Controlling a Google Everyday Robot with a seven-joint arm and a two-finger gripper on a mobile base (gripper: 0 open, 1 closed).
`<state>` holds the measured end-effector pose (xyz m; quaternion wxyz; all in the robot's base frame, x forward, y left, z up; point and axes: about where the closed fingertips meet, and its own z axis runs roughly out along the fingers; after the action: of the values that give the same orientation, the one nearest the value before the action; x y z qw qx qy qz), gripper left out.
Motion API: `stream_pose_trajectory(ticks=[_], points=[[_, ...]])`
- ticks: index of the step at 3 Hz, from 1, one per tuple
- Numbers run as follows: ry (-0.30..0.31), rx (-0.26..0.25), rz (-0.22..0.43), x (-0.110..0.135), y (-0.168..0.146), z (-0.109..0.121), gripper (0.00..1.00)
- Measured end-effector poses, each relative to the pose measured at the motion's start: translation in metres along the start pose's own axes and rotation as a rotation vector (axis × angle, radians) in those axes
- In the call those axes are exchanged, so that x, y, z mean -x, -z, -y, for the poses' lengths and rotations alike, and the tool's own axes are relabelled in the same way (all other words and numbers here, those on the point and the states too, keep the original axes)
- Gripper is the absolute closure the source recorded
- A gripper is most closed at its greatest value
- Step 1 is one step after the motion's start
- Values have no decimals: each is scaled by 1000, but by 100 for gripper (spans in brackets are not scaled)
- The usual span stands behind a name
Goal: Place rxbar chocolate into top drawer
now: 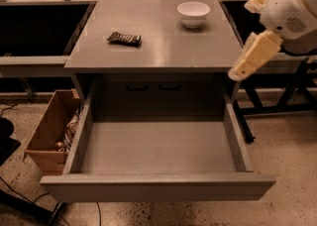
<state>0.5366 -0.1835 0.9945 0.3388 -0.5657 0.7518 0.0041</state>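
rxbar chocolate (124,38) lies on the cabinet top (163,51), behind the open top drawer (158,190); gripper (243,65) hangs above the drawer's right edge, jaws open

Bar (124,38): dark brown-black wrapper w/ faint light marks. Drawer (158,146) & cabinet (163,46): plain grey. Bowl (193,13): white. Box (45,136): brown. Gripper (242,66), right of cabinet: cream-tan. Floor (292,170): speckled beige.
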Motion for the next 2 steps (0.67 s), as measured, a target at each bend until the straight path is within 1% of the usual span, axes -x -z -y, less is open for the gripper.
stream_pose_trajectory(ticks=[1,2], points=[[-90,-10,174,36,-54,56,0],[-181,-17,266,78,-119,109,0]])
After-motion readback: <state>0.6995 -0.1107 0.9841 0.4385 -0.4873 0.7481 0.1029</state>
